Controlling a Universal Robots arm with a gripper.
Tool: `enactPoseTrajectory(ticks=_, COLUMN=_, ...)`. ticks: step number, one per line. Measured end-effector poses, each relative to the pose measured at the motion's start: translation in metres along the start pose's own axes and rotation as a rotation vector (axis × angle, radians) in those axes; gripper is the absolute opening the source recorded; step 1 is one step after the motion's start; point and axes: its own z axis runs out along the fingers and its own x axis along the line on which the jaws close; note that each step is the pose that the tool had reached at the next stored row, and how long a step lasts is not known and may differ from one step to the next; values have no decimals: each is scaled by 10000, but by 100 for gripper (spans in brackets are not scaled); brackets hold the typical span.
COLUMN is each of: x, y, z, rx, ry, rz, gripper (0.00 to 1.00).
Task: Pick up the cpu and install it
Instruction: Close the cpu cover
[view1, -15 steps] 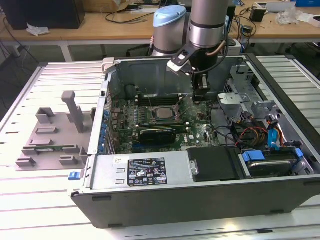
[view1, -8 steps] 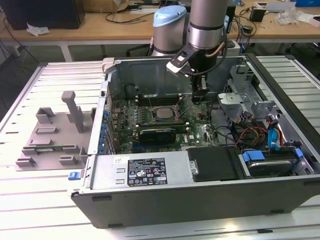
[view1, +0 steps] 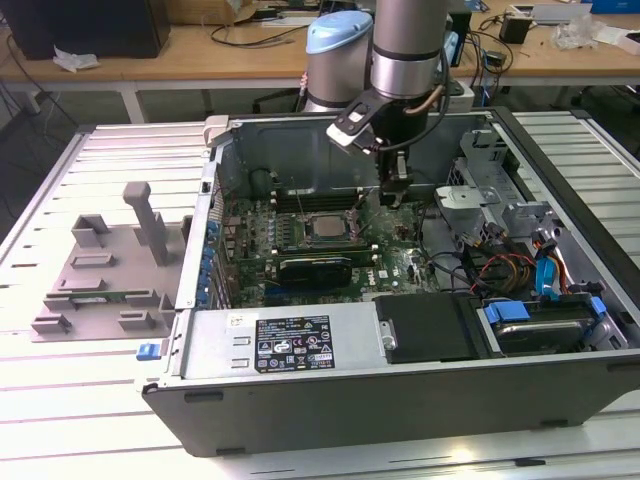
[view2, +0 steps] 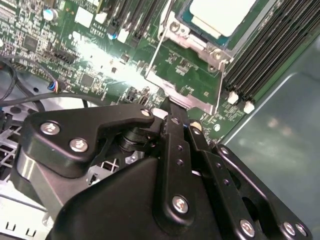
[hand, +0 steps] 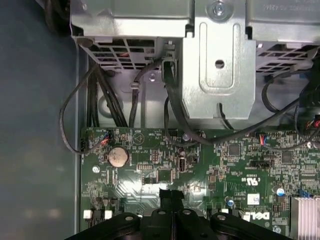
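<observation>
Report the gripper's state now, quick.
Gripper: closed, fingertips together, holding nothing. The cpu lies apart from it on the motherboard.

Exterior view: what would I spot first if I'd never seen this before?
The big robot arm hangs down into the open computer case, its gripper over the green motherboard. Next comes the shiny silver cpu, sitting in the middle of the board, to the exterior view's left of the gripper.
</observation>
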Motion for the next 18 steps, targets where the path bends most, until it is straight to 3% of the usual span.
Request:
enactPoseTrajectory(ticks=6, x=2, y=-151, z=-3, rx=0, ry=1, rz=0, gripper=11)
enactPoseTrajectory(ticks=14, x=4, y=-237, z=-4, rx=1, ry=0, rz=1, gripper=11)
enactPoseTrajectory(ticks=18, x=6, y=-340, z=-6, rx=0, ry=1, rz=2, gripper=11)
